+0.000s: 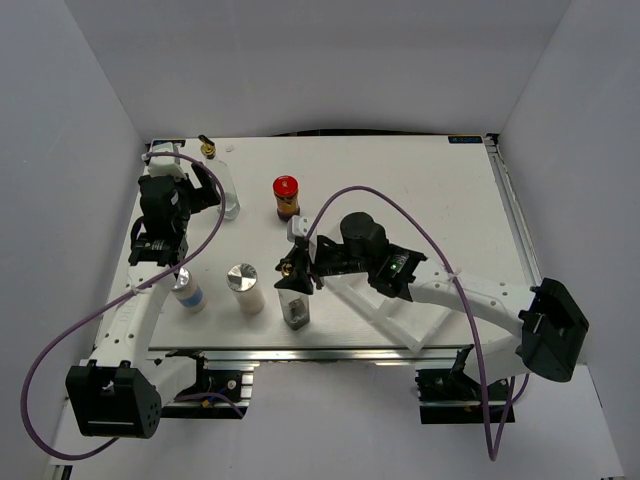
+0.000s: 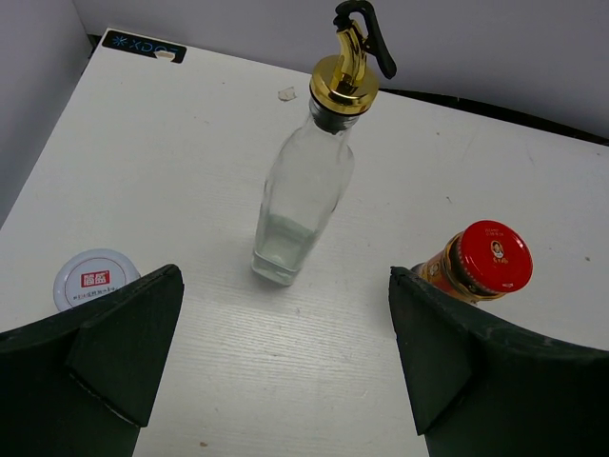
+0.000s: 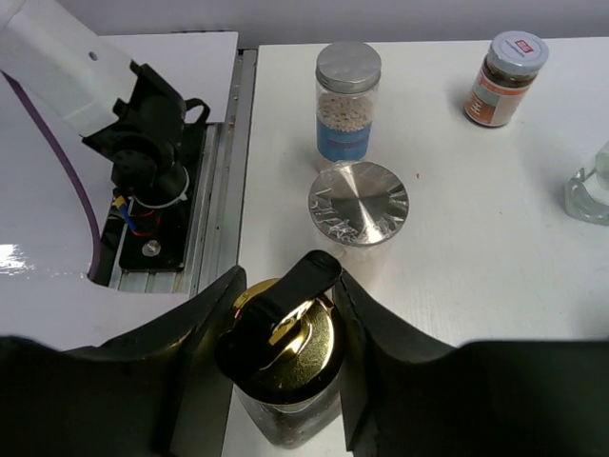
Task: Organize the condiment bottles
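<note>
Looking down from the top external camera, five containers stand upright on the table (image 1: 420, 190), long axes vertical. A far gold-spouted bottle (image 1: 226, 192) is at the back left, with a red-lidded jar (image 1: 286, 197) to its right. In the front row are a blue-labelled bottle (image 1: 187, 293), a silver-capped shaker (image 1: 244, 288) and a near gold-spouted bottle (image 1: 295, 303). The right gripper (image 1: 296, 264) is clamped on the top of that near bottle, beside the white tray (image 1: 398, 318) under the right arm. The left gripper (image 1: 207, 188) sits by the far bottle.

The left wrist camera shows the left gripper (image 2: 284, 297) spread wide and holding nothing. The far gold-spouted bottle (image 2: 303, 190) stands ahead, untouched, its spout hooking toward the picture's right. The red-lidded jar (image 2: 481, 262) is on the right. A pale-lidded jar (image 2: 95, 278) on the left, hidden in the top view, makes six.

The right wrist camera shows the right gripper (image 3: 287, 286) pressing both sides of the near gold-spouted bottle (image 3: 295, 347). Beyond are the silver-capped shaker (image 3: 358, 205), blue-labelled bottle (image 3: 347, 100) and pale-lidded jar (image 3: 504, 71).
</note>
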Robot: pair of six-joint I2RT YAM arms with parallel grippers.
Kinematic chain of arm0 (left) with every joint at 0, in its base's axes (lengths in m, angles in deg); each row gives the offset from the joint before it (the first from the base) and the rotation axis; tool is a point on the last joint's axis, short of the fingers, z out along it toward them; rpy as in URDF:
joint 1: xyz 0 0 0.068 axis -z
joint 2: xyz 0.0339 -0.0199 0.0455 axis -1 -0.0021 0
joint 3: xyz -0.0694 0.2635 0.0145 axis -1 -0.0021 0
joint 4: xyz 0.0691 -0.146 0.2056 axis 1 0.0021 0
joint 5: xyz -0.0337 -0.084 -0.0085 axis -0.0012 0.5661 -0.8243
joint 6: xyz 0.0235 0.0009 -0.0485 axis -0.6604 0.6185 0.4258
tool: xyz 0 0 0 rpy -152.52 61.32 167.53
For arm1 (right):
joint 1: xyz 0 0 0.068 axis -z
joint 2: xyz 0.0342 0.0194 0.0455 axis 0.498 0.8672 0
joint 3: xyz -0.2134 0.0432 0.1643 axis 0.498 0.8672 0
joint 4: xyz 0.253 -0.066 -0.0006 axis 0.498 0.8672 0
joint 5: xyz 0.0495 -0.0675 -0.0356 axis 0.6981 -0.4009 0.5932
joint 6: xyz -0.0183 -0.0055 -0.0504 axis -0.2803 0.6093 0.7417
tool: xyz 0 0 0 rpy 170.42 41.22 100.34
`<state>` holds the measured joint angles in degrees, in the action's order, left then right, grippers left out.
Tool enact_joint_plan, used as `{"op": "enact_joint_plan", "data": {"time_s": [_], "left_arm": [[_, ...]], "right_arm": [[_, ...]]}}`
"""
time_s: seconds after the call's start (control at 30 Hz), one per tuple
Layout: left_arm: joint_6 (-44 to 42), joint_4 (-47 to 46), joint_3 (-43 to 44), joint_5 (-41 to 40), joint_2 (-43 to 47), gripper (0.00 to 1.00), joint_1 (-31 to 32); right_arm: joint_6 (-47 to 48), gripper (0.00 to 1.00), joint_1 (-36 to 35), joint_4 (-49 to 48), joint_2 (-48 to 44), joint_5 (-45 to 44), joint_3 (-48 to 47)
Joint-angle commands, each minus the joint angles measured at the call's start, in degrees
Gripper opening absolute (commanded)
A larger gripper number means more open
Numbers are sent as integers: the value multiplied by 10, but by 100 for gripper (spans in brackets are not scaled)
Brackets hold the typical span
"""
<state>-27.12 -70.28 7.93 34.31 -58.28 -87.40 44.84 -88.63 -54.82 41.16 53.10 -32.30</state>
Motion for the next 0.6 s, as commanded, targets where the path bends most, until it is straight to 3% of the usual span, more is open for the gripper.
{"op": "enact_joint_plan", "data": {"time_s": [0.0,0.27,0.57], "left_arm": [[1,-9,-5,-8,3,98,2],[2,-7,-4,-4,4,98,1],[-1,-11,-5,-12,1,98,1]], "right_arm": [[-11,0,-1,-9,-17,-37,-43],[1,0,3,38,-52,-191,-140],[3,0,69,81,-38,-273,-228]]}}
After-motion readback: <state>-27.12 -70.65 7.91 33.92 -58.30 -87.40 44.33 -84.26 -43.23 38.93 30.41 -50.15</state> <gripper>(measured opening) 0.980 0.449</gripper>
